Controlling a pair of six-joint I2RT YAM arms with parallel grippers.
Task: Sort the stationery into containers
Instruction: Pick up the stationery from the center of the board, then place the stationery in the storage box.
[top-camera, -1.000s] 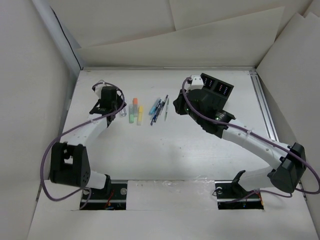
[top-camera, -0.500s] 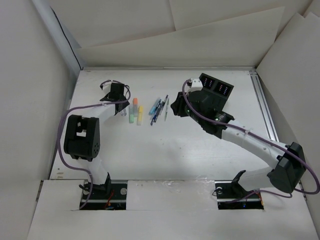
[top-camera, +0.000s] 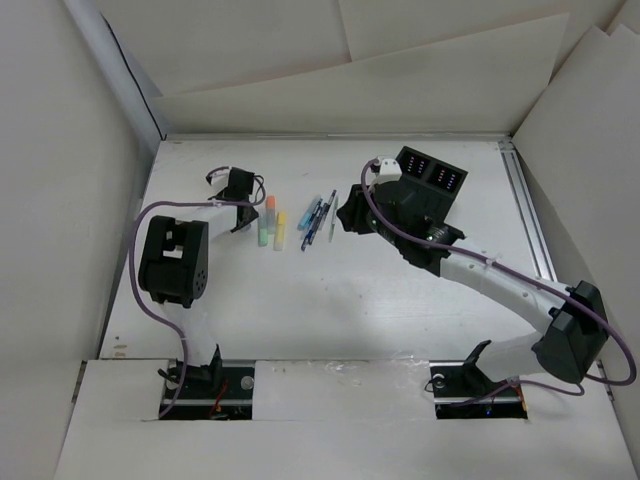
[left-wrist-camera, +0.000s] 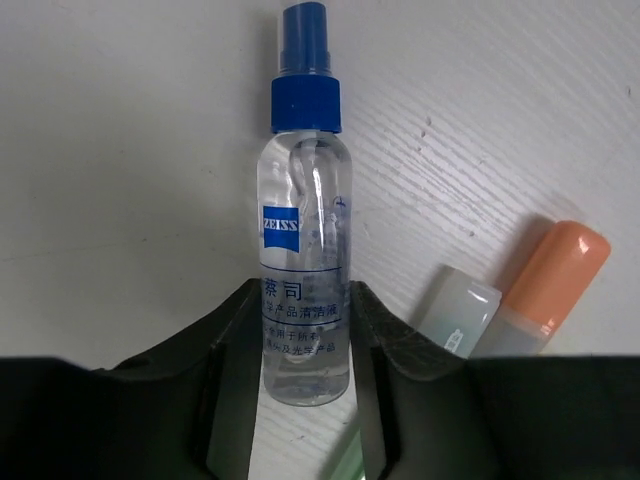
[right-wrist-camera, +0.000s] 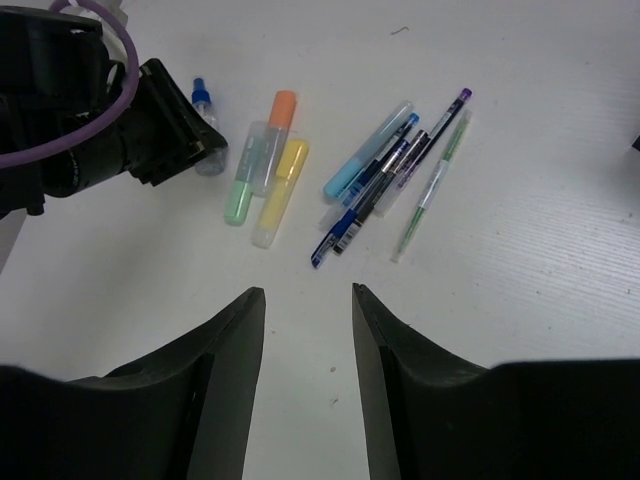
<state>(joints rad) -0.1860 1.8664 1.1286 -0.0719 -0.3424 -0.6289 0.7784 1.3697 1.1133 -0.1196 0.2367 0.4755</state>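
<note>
The highlighters lie side by side on the table: orange (right-wrist-camera: 281, 108), green (right-wrist-camera: 238, 205) and pale yellow (right-wrist-camera: 280, 180). They also show in the top view (top-camera: 270, 228). The slim pens (right-wrist-camera: 385, 175) lie in a fan to their right, with a grey-green pen (right-wrist-camera: 432, 190) outermost. The black divided box (top-camera: 432, 172) stands at the back, behind my right arm. My right gripper (right-wrist-camera: 308, 292) is open and empty, above the table just to the right of the pens. My left gripper (left-wrist-camera: 306, 290) is open, with a finger close on each side of a clear spray bottle (left-wrist-camera: 305, 210) lying left of the highlighters.
The spray bottle has a blue cap and lies flat, pointing away from my left gripper. White walls enclose the table on the left, back and right. A metal rail (top-camera: 530, 220) runs along the right edge.
My left arm has swung its elbow in and lowered its gripper onto the spray bottle. My right gripper has shifted slightly left toward the pens.
</note>
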